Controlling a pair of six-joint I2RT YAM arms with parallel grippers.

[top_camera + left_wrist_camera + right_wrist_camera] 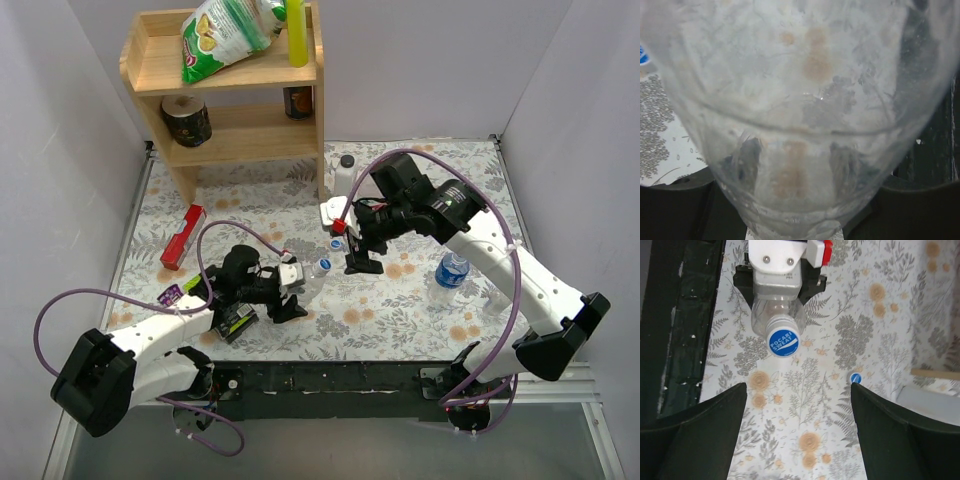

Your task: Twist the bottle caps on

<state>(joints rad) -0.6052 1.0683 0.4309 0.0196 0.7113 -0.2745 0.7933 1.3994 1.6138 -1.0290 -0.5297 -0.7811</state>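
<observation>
Near the middle of the bench [420, 300], the left tool [781, 287] is clenched around a clear bottle [800, 125] held roughly upright, with a blue-and-white Pocari Sweat cap [783, 342] on its mouth. The right tool [798, 387] faces that cap, released, jaws spread wide and not touching it. A second small blue cap [856, 377] lies on the bench just beside one of its fingers.

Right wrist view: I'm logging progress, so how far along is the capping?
Partly done: a blue-white cap sits on the neck of the clear bottle. In hand: the left hand grips that bottle; the right hand is open, clear of it. Left: a loose blue cap lies on the table.
</observation>
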